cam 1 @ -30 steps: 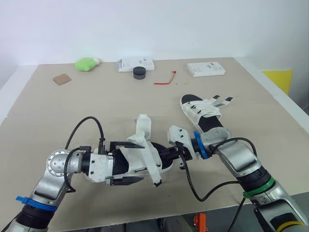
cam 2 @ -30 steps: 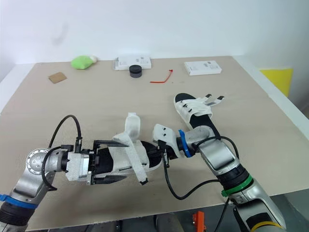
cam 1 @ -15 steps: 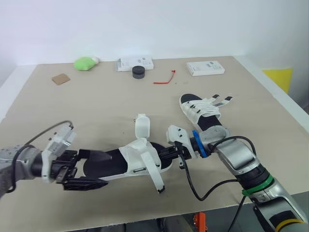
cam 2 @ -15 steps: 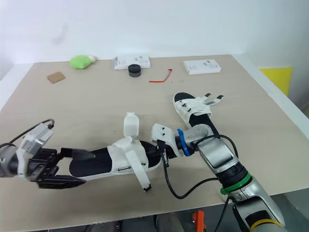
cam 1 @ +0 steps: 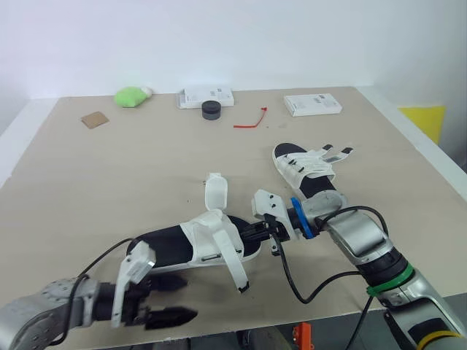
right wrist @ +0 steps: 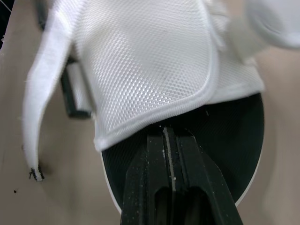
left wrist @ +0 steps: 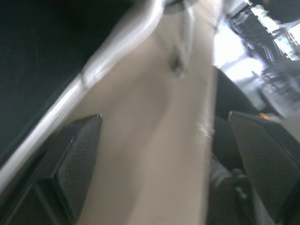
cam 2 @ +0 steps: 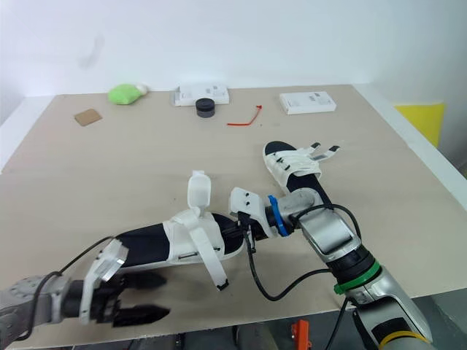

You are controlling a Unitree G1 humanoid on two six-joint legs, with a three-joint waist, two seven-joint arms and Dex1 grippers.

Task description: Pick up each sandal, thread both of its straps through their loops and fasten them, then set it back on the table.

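Observation:
The near sandal [cam 1: 191, 246], black sole with white mesh straps, lies flat on the table [cam 1: 146, 168]; one strap [cam 1: 217, 192] stands up and another [cam 1: 235, 264] hangs loose toward the front. My right gripper [cam 1: 254, 234] is shut on the sole at the toe end, its fingers [right wrist: 168, 187] pinched together under the mesh strap [right wrist: 150, 61]. My left gripper [cam 1: 177, 300] is open and holds nothing, in front of the heel near the table's front edge, apart from the sandal. The sole's edge [left wrist: 117, 47] runs beside its fingers [left wrist: 77, 154]. A second sandal [cam 1: 310, 171] lies behind the right arm.
Along the back stand a green object [cam 1: 130, 95], a cardboard piece [cam 1: 93, 119], a white box [cam 1: 204, 96] with a black round item [cam 1: 211, 109], a red tie [cam 1: 250, 119] and another white box [cam 1: 311, 104]. The table's front edge is right by the left gripper.
My left gripper has come off the sandal's heel, pulled back and swung toward the table's front edge. The sandal lies flatter. My right gripper keeps its hold on the toe.

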